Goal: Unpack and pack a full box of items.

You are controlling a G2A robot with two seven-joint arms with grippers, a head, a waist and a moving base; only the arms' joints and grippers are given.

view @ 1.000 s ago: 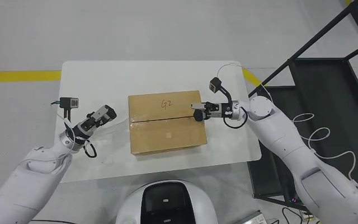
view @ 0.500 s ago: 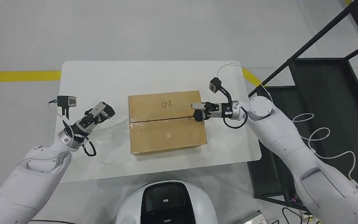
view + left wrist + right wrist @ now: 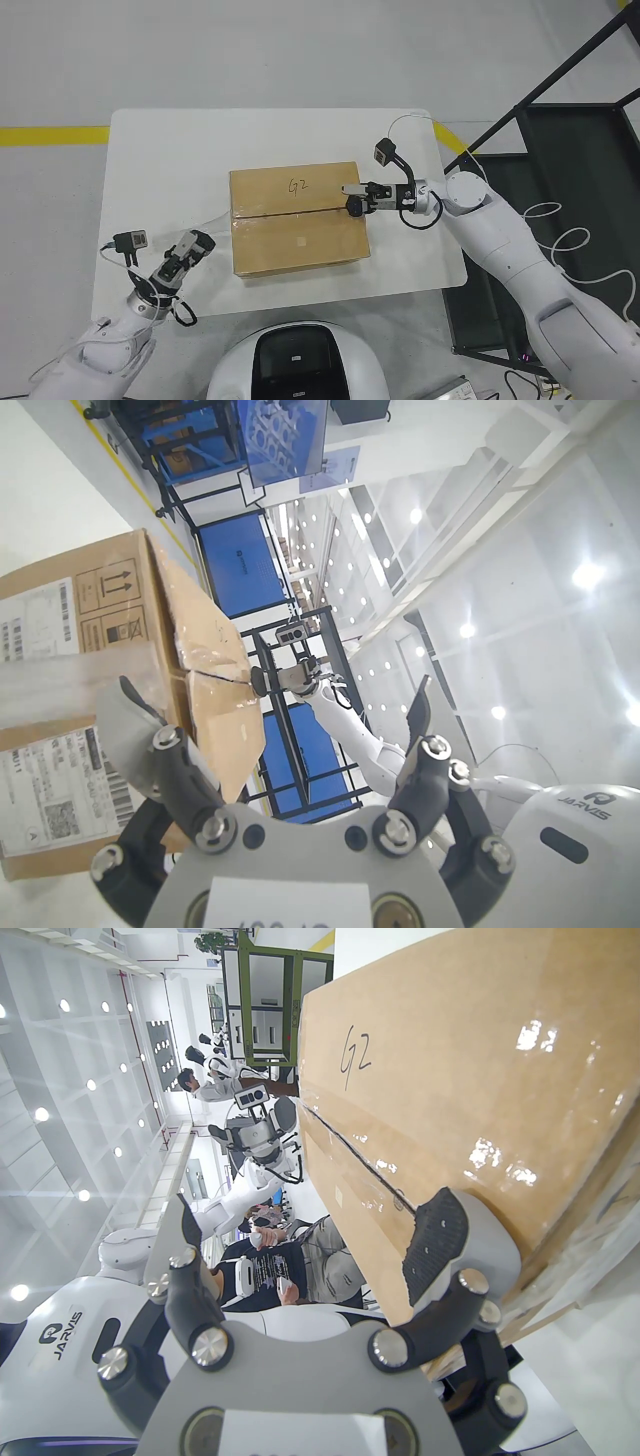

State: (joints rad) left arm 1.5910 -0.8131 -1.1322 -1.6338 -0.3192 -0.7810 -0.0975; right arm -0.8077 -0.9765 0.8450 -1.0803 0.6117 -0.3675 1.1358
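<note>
A closed cardboard box (image 3: 298,220) marked "G2" stands mid-table, a seam running across its top flaps. My right gripper (image 3: 352,197) is at the box's right edge by the seam, open, one finger pad (image 3: 435,1238) resting against the top corner of the box (image 3: 450,1078). Near the table's front-left edge, clear of the box, my left gripper (image 3: 190,250) is open. A strip of clear tape (image 3: 75,685) hangs from the labelled left side of the box (image 3: 75,600).
The white table (image 3: 170,150) has free room on the left and behind the box. A black metal rack (image 3: 560,130) stands just past the table's right edge. A yellow line (image 3: 50,135) crosses the floor at left.
My left arm has drawn back from beside the box toward the table's front-left edge. The right arm and the box have not moved.
</note>
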